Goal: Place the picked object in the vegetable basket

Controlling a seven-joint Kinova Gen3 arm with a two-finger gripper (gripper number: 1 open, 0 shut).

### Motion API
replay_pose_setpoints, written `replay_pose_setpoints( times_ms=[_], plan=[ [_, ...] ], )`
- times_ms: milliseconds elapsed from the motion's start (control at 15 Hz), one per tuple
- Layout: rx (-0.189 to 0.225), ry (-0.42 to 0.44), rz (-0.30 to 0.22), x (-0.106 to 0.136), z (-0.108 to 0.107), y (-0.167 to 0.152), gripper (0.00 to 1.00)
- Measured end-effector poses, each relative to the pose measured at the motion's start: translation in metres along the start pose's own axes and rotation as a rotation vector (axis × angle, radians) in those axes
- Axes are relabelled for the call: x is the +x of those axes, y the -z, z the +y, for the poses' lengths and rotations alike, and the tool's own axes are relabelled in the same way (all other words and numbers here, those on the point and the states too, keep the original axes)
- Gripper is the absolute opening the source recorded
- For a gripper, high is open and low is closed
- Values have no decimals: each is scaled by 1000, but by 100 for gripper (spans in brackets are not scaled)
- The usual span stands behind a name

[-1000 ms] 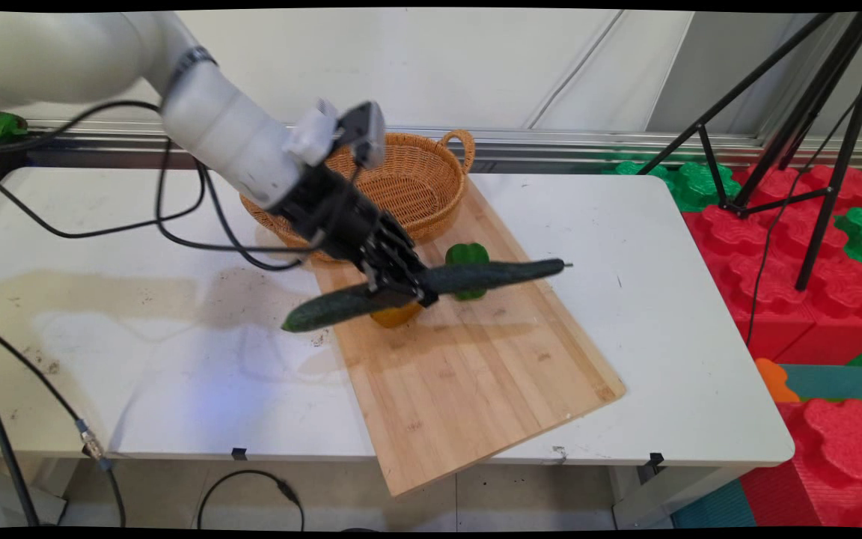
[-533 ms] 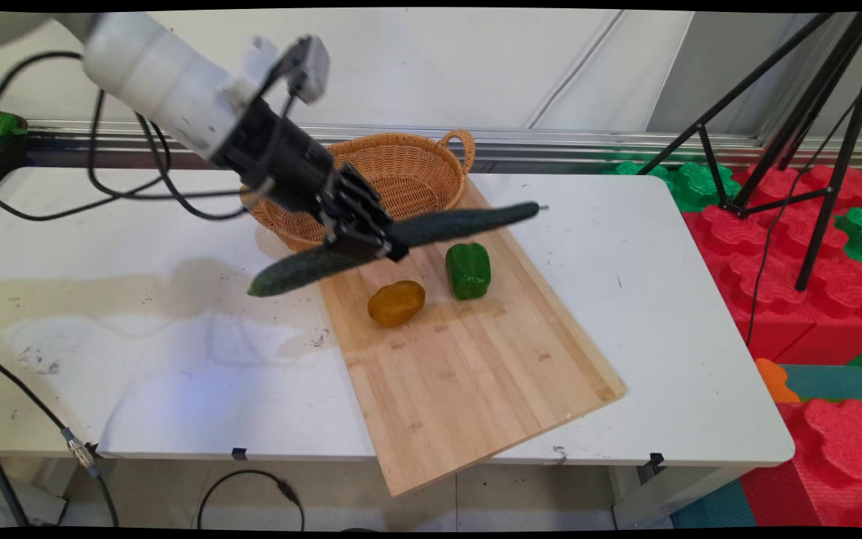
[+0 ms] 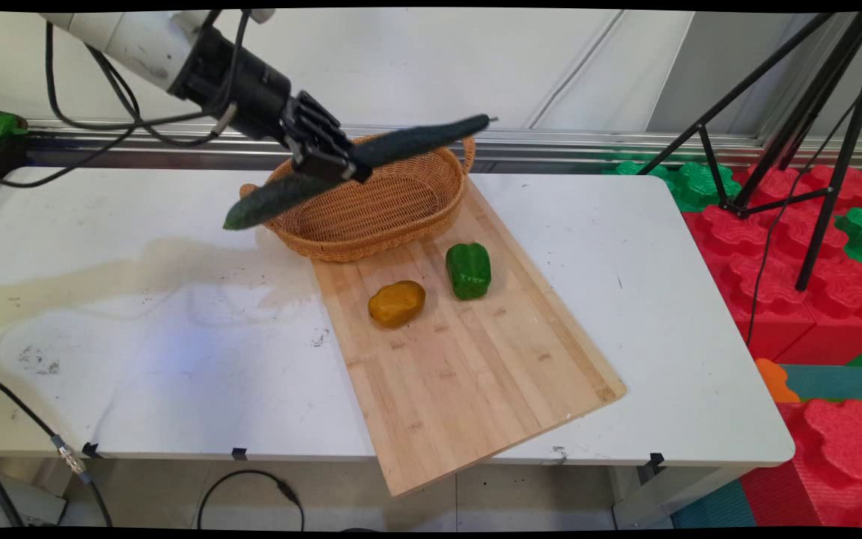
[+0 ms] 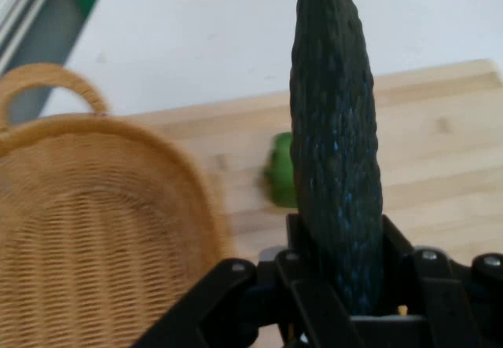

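— Four things lie under the arm, yes? Please name them, the big ones first.

— First the white table. On it lies a long wooden board, set at a slant, with its near corner past the table's front edge. At the far end of the board stands a woven basket with a handle; it rests partly on the board.

— And the jaws, what do they hold?

— They are closed around a long dark green cucumber, gripped near its middle. The cucumber is in the air above the basket, tilted, its right end higher. In the hand view the cucumber rises from between the fingers.

— What else is on the board?

— A green pepper and, just beside it to the left, a small yellow-brown vegetable. They do not touch.
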Motion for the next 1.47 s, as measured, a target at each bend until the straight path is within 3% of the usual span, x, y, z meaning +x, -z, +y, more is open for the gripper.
replay_pose_setpoints(
  times_ms=[333, 533, 1000, 1467],
  plan=[
    [103, -1, -14, -5, -44, 3, 0],
    [131, 3, -22, -11, -64, -5, 0],
    [159, -9, -51, -29, -110, -54, 0],
    [153, -27, -68, -43, -131, -102, 0]
  ],
)
